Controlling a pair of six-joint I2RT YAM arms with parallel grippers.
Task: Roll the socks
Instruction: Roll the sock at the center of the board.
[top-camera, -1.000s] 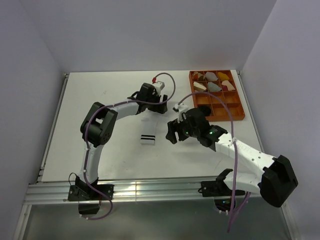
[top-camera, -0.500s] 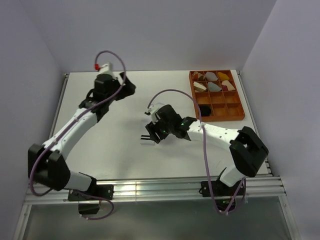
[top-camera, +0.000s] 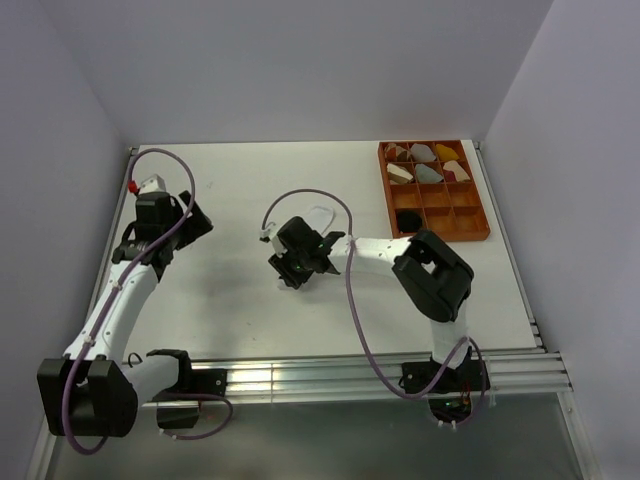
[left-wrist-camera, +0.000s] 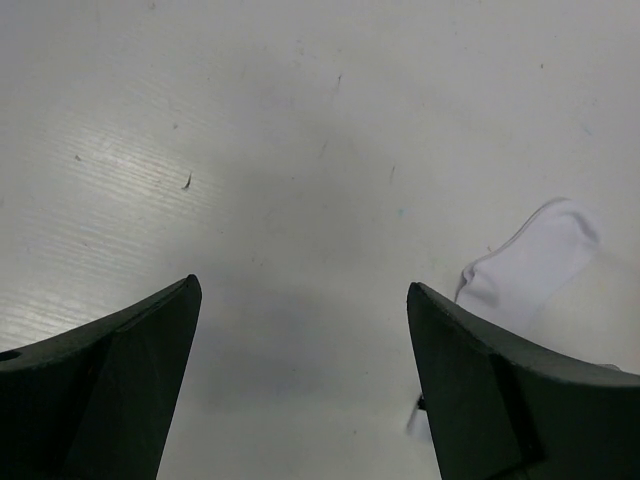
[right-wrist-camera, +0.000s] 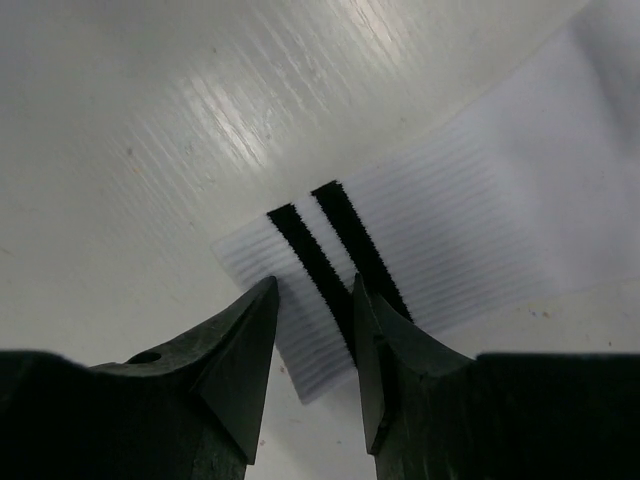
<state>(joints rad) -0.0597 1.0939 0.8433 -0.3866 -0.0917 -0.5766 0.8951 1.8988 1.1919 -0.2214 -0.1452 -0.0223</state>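
No readable text, labels or numbers appear anywhere.
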